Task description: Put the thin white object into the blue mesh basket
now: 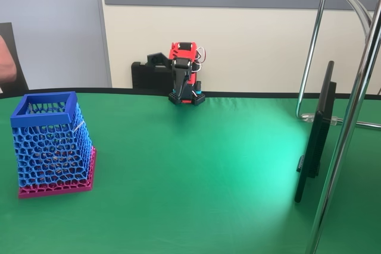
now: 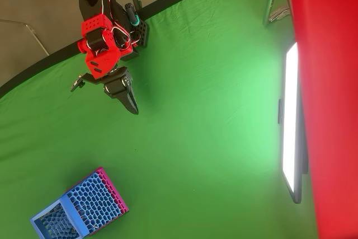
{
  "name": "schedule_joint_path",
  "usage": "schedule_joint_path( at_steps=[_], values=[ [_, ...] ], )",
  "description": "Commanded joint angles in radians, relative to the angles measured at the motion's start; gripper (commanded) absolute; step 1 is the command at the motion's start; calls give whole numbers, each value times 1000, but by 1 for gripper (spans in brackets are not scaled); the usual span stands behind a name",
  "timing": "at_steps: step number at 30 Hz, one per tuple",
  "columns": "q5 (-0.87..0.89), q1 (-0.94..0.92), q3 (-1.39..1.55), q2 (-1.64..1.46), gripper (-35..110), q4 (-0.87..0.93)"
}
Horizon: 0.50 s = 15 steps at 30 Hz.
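The arm sits folded at the far edge of the green tabletop. Its end effector tapers to a single dark tip in the overhead view, so the fingers look pressed together with nothing between them.

The blue mesh basket stands upright on its magenta base, well apart from the arm. It is to the left and nearer the camera in the fixed view, and below and to the left of the end effector in the overhead view.

The thin white object is hard to make out. A faint pale streak slants along the basket's upper right wall just under the rim, and that is probably it. I cannot tell whether it lies inside the mesh, pokes through it or leans on the outside.

If that streak is the stick, it already lies at the basket — steeply tilted, its long axis running down the wall — and any reach toward it would go from the arm's base across the open cloth to the basket's corner.
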State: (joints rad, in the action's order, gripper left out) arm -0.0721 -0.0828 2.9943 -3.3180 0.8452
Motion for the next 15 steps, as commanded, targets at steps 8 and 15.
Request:
schedule_joint_path(
  at_steps=[8, 15],
  values=[
    [-23, -8, 89, -8, 1, -17],
    [-6, -20, 89, -9, 1, 21]
  ],
)
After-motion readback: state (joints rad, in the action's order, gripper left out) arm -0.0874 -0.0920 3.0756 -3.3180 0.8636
